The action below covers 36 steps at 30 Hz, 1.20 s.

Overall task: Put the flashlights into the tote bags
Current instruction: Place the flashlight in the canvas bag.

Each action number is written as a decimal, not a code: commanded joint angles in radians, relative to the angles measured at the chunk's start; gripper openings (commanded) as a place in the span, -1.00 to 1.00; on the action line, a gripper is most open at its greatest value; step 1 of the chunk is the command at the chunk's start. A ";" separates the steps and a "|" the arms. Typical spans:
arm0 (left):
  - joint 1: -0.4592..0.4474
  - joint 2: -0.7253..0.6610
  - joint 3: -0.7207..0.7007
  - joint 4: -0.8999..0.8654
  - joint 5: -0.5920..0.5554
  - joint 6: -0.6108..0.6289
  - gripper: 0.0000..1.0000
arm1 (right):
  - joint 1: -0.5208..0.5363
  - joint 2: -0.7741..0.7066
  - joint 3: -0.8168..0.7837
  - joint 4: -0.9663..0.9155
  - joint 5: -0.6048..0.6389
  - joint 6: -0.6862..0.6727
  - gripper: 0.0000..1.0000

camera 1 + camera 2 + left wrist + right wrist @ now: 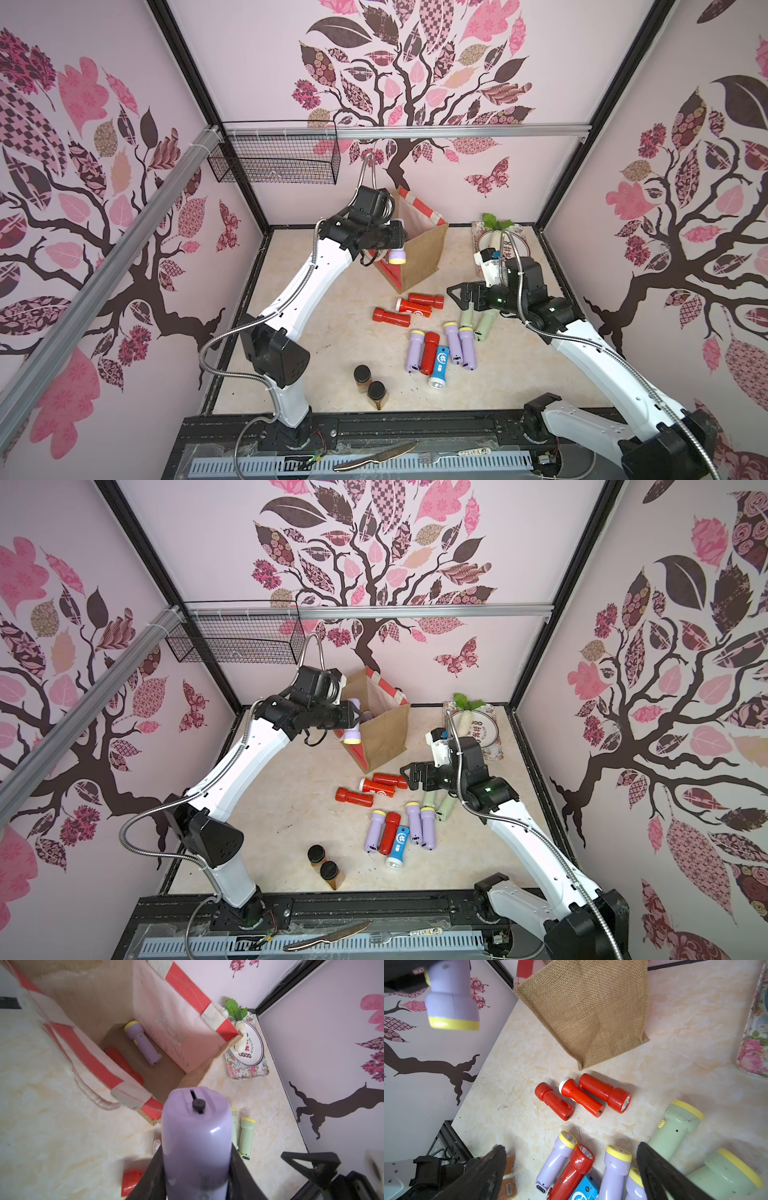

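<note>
Pale marble tabletop point(324, 365), pink tree walls all round. Two brown jars point(362, 374) at front left. Left jaws clenched on lilac flashlight point(397, 256), head down, lifted up by rim of tote bag point(424, 257). Bag stands open; inside lie second lilac flashlight point(143, 1042) and red flashlight point(124, 1064). Three red flashlights point(413, 308) lie on tabletop near bag. Mixed bunch point(430, 353) nearer front: lilac, red, blue. Right jaws wide apart, holding nothing, over two green flashlights point(484, 325). Flowery tray point(245, 1068) far right.
</note>
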 commanded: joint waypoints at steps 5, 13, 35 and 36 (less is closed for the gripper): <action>0.062 0.132 0.256 0.069 0.049 -0.060 -0.98 | -0.005 -0.032 0.050 0.002 -0.014 -0.011 0.99; 0.113 0.239 0.331 0.238 0.047 -0.127 -1.00 | -0.004 -0.033 0.053 -0.021 -0.023 -0.014 0.99; 0.149 0.565 0.434 0.454 -0.063 -0.151 -1.00 | -0.005 -0.014 0.073 -0.025 -0.001 -0.015 1.00; 0.149 0.567 0.424 0.455 -0.068 -0.147 -1.00 | -0.005 -0.011 0.073 -0.025 0.000 -0.015 0.99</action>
